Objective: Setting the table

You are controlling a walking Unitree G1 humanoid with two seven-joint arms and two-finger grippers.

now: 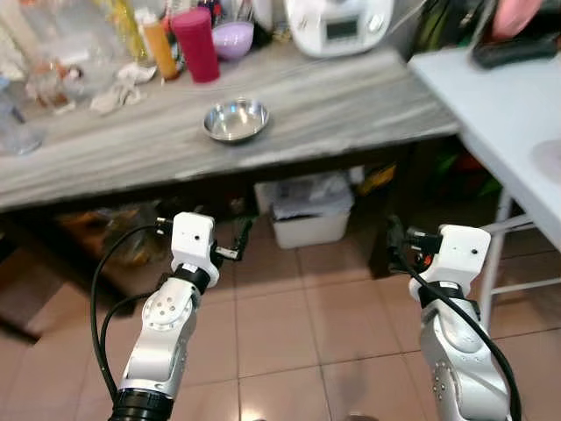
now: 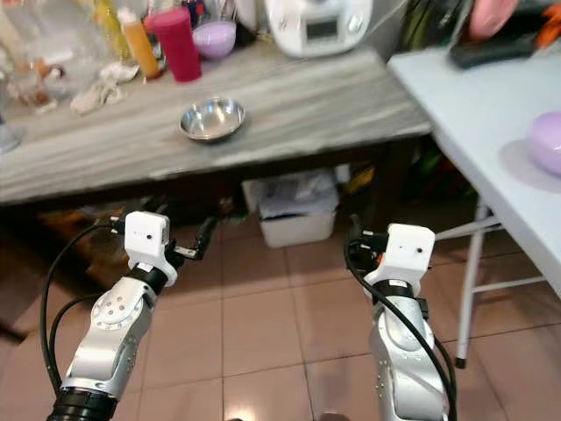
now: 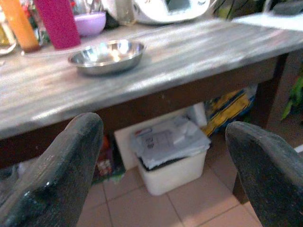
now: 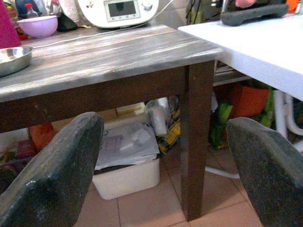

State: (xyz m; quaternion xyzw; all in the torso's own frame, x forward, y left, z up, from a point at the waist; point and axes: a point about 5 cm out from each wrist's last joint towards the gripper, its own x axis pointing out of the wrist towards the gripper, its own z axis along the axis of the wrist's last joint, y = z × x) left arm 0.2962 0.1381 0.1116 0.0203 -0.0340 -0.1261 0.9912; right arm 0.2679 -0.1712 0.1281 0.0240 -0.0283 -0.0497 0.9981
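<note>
Floor tiles (image 1: 289,342), smooth and pinkish tan, lie closest, under the two shiny silver arms. The left gripper (image 3: 163,165) is held low in front of the table, and its two fat black fingers (image 3: 57,175) stand wide apart with nothing between them. Their skin looks rough and a bit scratched. The right gripper (image 4: 165,165) is held low too, near the table's corner, and its black fingers (image 4: 52,175) are also wide apart and hold nothing. Black cables loop along both arms.

Under the table sits a white plastic bin (image 1: 308,224) shaped like a box, stuffed with crumpled papers.

The wooden table (image 1: 351,114) has a flat top with grey and white streaks, and dark brown legs. On it, a little past the front edge, rests a round steel bowl (image 1: 236,119). It is shiny like a mirror, low and wide, and its open side faces up. Being round, it has no long side.

Farther back stand a tall dark pink cup (image 1: 196,44), an orange bottle (image 1: 159,46) and a round purple bowl (image 1: 232,39), all close together. A white kitchen machine (image 1: 337,24) with a small grey screen sits at the back. Crumpled white cloth (image 1: 121,88) lies toward the left.

To the right is a smooth white table (image 2: 491,105) on thin white legs. A pale purple bowl (image 2: 545,144) rests on it.
</note>
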